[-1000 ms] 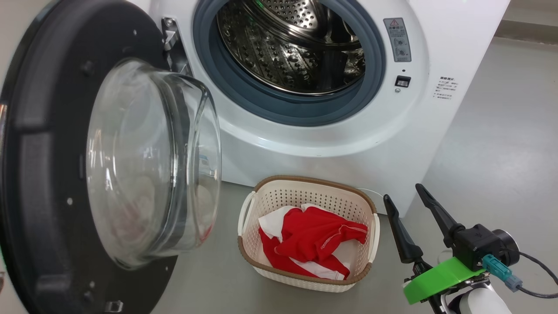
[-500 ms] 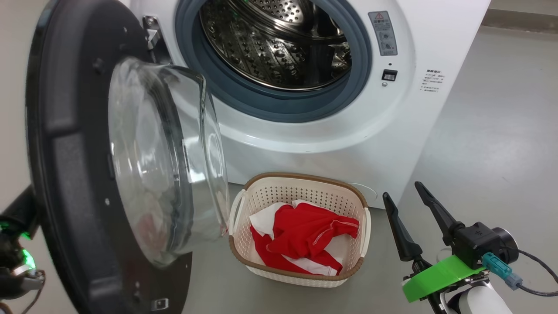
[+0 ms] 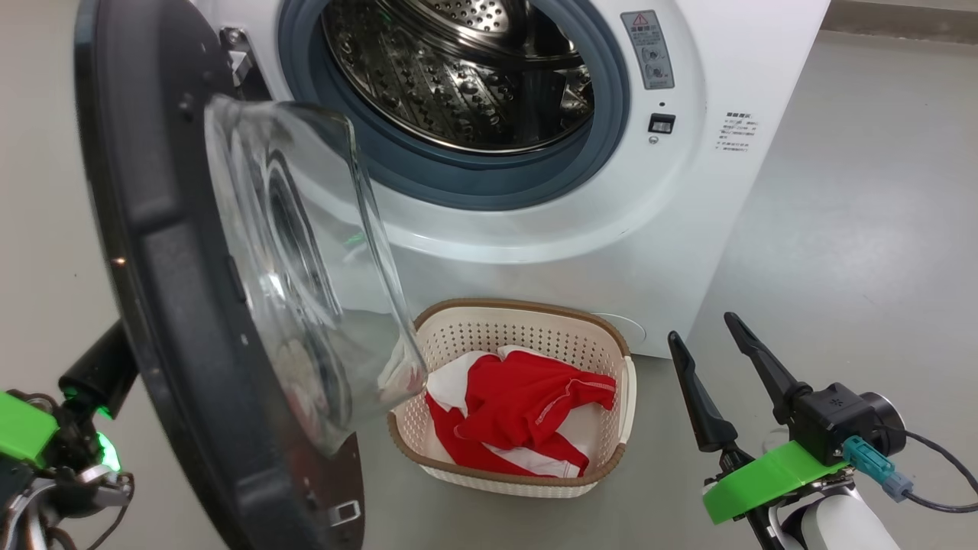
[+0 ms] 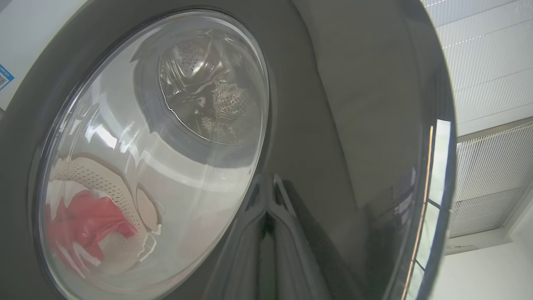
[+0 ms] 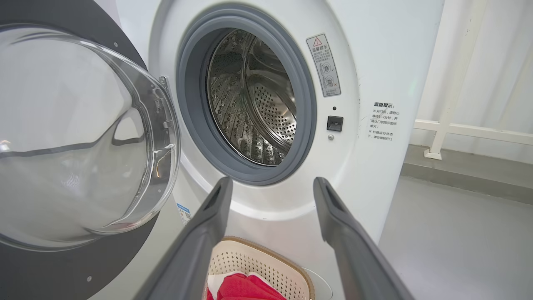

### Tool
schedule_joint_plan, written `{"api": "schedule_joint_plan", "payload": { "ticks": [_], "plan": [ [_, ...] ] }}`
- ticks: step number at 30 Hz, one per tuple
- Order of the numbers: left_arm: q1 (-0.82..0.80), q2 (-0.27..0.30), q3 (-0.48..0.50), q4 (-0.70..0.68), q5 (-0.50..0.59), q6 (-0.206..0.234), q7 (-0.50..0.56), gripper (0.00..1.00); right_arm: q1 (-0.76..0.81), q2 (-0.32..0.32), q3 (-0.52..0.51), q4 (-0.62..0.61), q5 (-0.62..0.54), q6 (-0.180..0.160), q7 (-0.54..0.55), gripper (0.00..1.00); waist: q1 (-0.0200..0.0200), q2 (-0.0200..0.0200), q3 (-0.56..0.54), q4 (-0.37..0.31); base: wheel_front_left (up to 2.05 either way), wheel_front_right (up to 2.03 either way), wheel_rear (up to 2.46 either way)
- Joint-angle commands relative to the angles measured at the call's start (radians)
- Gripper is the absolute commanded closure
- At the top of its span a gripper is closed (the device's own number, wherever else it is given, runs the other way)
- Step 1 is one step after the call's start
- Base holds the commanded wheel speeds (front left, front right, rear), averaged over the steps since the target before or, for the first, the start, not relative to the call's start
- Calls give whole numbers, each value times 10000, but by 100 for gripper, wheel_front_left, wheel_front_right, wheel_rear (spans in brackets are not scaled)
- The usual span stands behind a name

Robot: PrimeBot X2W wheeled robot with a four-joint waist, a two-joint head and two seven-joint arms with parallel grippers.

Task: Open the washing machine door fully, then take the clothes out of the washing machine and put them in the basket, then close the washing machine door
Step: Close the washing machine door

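The white washing machine [image 3: 680,229] stands open, and its steel drum [image 3: 458,69] shows bare metal. The washing machine door [image 3: 168,252] stands partly swung out on the left, its glass bowl overlapping the basket's left side. My left gripper [image 4: 266,196] is shut, its tips against the door's glossy black outer face [image 4: 333,104]; its body [image 3: 92,378] shows behind the door. The red and white clothes [image 3: 527,412] lie in the cream basket [image 3: 603,336] on the floor in front of the machine. My right gripper [image 3: 701,328] hangs open and empty to the right of the basket.
Grey floor [image 3: 863,191] stretches to the right of the machine. In the right wrist view the open fingers [image 5: 208,233] frame the drum opening [image 5: 254,100], with the basket [image 5: 258,258] and clothes [image 5: 245,289] below. A white rail and wall [image 5: 470,129] stand at the right.
The head camera has shifted. The door has swung further towards the machine, now seen more edge-on. My left gripper has come into view behind it. The right gripper has held still.
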Motion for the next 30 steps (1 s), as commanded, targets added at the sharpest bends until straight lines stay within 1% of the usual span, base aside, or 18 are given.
{"api": "schedule_joint_plan", "payload": {
  "ticks": [1, 12, 15, 19, 20, 21, 22, 23, 30],
  "plan": [
    [-189, 144, 22, -425, -180, -169, 69, 100, -370, 37, 285, -195, 76, 35, -63, 0, 0, 0, 4, -26, 0, 0, 0],
    [54, 42, -324, -632, -281, -200, -231, 100, -375, 40, 317, -139, 90, 35, -63, 0, 0, 0, -119, -227, 0, 0, 0],
    [269, 166, -362, -706, 68, -423, -395, 100, -349, 41, 318, -136, 107, 35, -63, 0, 0, 0, -155, -273, 0, 0, 0],
    [543, 381, -377, -641, 649, -829, -743, 100, -312, 42, 308, -133, 119, 35, -63, 0, 0, 0, -182, -295, 0, 0, 0],
    [615, 462, -382, -611, 842, -962, -858, 84, -302, 42, 310, -130, 124, 35, -63, 0, 0, 0, -188, -296, 0, 0, 0],
    [699, 576, -408, -576, 1088, -1115, -979, 59, -296, 42, 316, -122, 132, 35, -63, 0, 0, 0, -197, -298, 0, 0, 0],
    [777, 676, -431, -539, 1353, -1269, -1138, 24, -290, 42, 322, -114, 144, 35, -63, 0, 0, 0, -207, -297, 0, 0, 0],
    [838, 745, -446, -504, 1619, -1404, -1335, 0, -285, 42, 328, -105, 152, 35, -63, 0, 0, 0, -217, -296, 0, 0, 0],
    [1331, 1240, -619, -220, 3613, -2452, -2895, 0, -194, 42, 352, -61, 208, 35, -63, 0, 0, 0, -374, -262, 0, 0, 0]
  ]
}}
